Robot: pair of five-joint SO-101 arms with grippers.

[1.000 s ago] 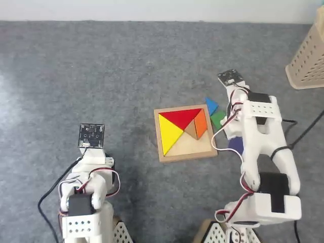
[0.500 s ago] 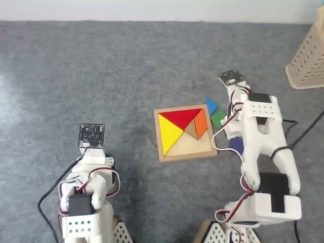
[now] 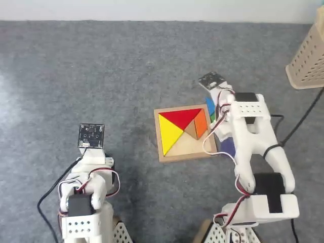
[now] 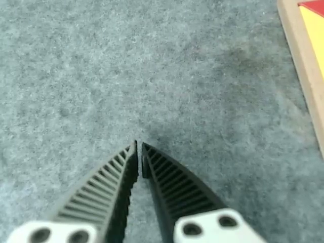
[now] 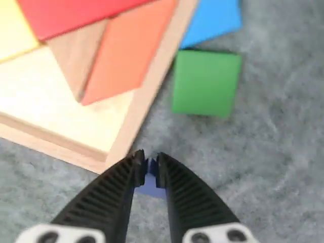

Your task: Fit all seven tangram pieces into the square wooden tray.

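Between your right gripper's [image 5: 148,161] nearly closed fingers: a small dark-blue tangram piece [image 5: 150,186], pinched. Square wooden tray [image 5: 147,107] corner just beside the tips, green square piece [image 5: 206,82] ahead. Your left gripper [image 4: 139,148]: fingers together, empty, above grey carpet [image 4: 152,61].

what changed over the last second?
The right hand, shut on the dark blue piece, swung toward the tray, the piece shifting with it. The left hand, the tray, the pieces in it and the loose green piece and light blue piece stayed put.
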